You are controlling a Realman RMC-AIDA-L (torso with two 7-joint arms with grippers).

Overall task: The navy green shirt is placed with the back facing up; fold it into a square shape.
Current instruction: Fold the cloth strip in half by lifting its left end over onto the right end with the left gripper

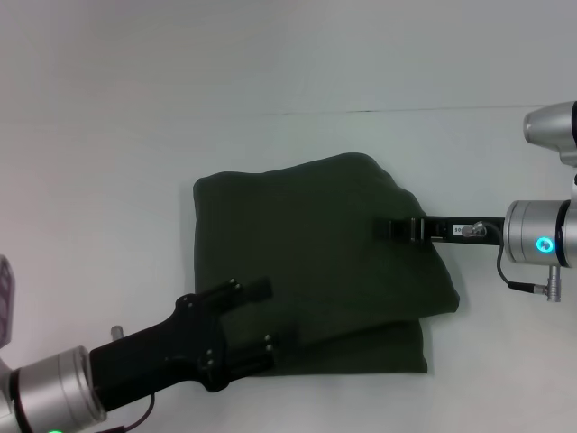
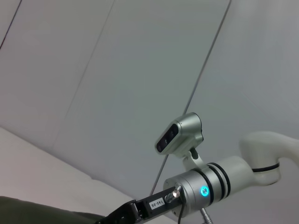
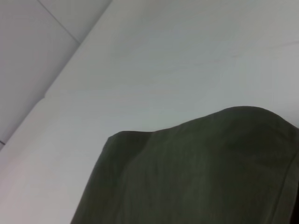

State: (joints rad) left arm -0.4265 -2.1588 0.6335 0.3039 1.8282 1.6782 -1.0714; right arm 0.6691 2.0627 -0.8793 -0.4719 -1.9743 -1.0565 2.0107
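Note:
The navy green shirt (image 1: pixel 315 262) lies folded into a rough rectangle in the middle of the white table (image 1: pixel 108 162), with a lower layer showing along its near edge. My left gripper (image 1: pixel 267 317) reaches in from the near left and hovers open over the shirt's near-left part. My right gripper (image 1: pixel 389 229) comes in from the right and rests over the shirt's right half, seen as one narrow black bar. In the right wrist view the shirt (image 3: pixel 201 172) fills the lower part of the picture. A sliver of the shirt (image 2: pixel 32 210) also shows in the left wrist view.
Bare white table surrounds the shirt on all sides. The right arm's silver wrist with its cyan ring (image 1: pixel 544 233) stands at the right edge, and the left arm's silver wrist (image 1: pixel 50 392) sits at the near left corner.

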